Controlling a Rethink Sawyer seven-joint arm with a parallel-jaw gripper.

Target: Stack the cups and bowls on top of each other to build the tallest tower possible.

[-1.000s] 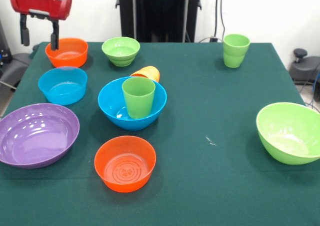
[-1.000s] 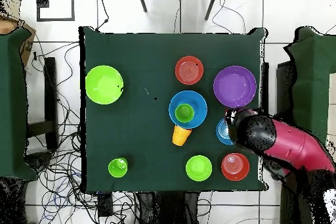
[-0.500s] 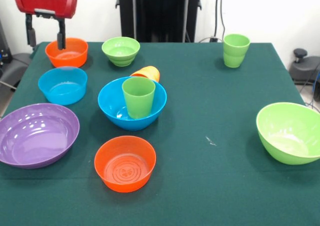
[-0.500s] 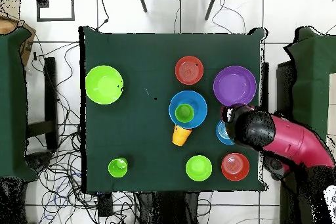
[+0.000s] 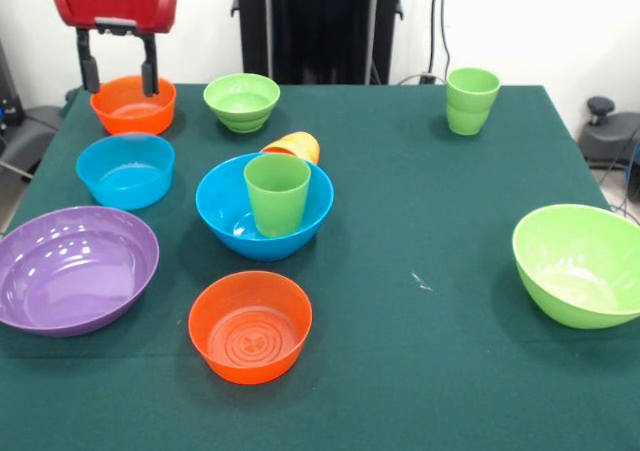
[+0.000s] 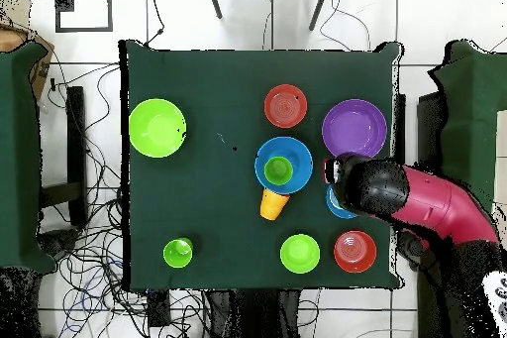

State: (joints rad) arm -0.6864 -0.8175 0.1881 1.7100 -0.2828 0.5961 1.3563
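A: Starting at the left: red-bodied gripper (image 5: 119, 63) with dark fingers, jaws spread, nothing between them. Hanging high above the light blue bowl's edge, the far orange plastic bowl (image 5: 132, 104) beyond.

B: Below the jaws and nearer?

A: Light blue plastic bowl (image 5: 125, 169), then large purple plastic bowl (image 5: 72, 267).

B: To the right of the jaws?

A: Small lime green bowl (image 5: 242, 101); orange tumbler on its side (image 5: 294, 148) touching the deep blue bowl (image 5: 228, 216), with a green plastic tumbler (image 5: 277, 193) upright inside. Second orange bowl (image 5: 250, 325) nearest the camera. Far right: green stacked cups (image 5: 472, 99), big lime bowl (image 5: 580, 264).

B: Step in hand?

A: Probably travelling between picks; tower barely begun. Next: descend over one rim, close, lift clear, centre over the green tumbler.
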